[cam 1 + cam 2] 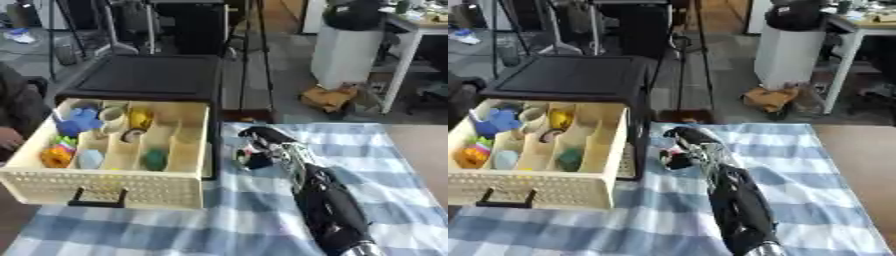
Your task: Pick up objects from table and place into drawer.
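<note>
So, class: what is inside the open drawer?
The drawer holds a blue thing, a white cup, something yellow, an orange thing, a pale blue piece and a green piece. Its front wall hides the compartment floors nearest it.

There is one open drawer (114, 187) with about seven small things in it, one checked cloth (236, 225), and one robot hand (267, 145).

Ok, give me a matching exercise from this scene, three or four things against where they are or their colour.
Things:
1. blue toy
2. orange toy
3. right hand
4. drawer

Descriptions:
A. over the checked cloth, beside the drawer
B. pulled open, cream, divided into compartments
C. drawer's far left corner
D. drawer's near left compartment

Pairs: 1-C, 2-D, 3-A, 4-B
</note>
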Controlling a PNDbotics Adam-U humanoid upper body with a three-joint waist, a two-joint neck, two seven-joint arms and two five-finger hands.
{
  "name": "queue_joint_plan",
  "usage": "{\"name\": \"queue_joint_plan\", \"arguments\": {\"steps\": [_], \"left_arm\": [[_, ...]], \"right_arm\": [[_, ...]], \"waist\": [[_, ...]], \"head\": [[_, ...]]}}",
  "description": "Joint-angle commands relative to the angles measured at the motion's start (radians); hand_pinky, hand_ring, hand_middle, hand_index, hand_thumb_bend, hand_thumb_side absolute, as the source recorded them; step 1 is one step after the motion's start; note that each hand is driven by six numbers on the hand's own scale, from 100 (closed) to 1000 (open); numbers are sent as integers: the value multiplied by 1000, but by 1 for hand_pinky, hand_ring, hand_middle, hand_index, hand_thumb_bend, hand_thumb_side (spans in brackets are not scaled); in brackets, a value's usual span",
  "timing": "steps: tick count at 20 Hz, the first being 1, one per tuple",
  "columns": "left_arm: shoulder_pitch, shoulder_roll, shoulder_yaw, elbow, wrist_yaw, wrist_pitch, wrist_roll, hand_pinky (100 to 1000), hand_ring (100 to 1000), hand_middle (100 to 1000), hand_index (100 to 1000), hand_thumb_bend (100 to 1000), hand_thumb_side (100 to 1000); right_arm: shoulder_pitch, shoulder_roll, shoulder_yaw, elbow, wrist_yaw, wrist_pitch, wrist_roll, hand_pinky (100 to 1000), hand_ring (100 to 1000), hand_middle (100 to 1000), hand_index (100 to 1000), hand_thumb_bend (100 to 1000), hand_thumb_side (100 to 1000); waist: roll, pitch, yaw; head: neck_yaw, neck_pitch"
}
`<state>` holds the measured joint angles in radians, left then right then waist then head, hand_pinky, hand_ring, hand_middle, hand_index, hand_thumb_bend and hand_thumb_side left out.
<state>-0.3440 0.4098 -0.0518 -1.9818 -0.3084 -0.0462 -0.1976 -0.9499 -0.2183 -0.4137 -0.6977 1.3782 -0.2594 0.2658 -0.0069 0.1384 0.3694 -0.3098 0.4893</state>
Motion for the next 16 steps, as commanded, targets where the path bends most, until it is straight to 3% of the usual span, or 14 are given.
{"name": "queue_joint_plan", "arguments": {"steps": [1,8,10,16], "left_arm": [[-9,3,10,-18,0,-7,-4,100,100,100,778,139,1000],[-11,1,11,-18,-2,-11,-5,100,100,100,778,137,1000],[-11,1,10,-18,-3,-12,-5,100,100,100,779,136,1000],[-10,-3,11,-18,-5,-14,-7,100,100,100,779,129,1000]], "right_arm": [[-18,-30,-6,-8,1,11,-6,863,918,893,942,100,515],[-22,-42,-7,6,21,39,-25,870,930,914,961,100,636],[-22,-43,-6,12,19,41,-20,864,925,915,970,100,757],[-16,-44,3,29,11,36,3,839,902,914,972,100,930]], "waist": [[5,-8,1],[2,0,3],[2,3,5],[3,11,8]], "head": [[0,-11],[3,-11],[4,-12],[2,-12]]}}
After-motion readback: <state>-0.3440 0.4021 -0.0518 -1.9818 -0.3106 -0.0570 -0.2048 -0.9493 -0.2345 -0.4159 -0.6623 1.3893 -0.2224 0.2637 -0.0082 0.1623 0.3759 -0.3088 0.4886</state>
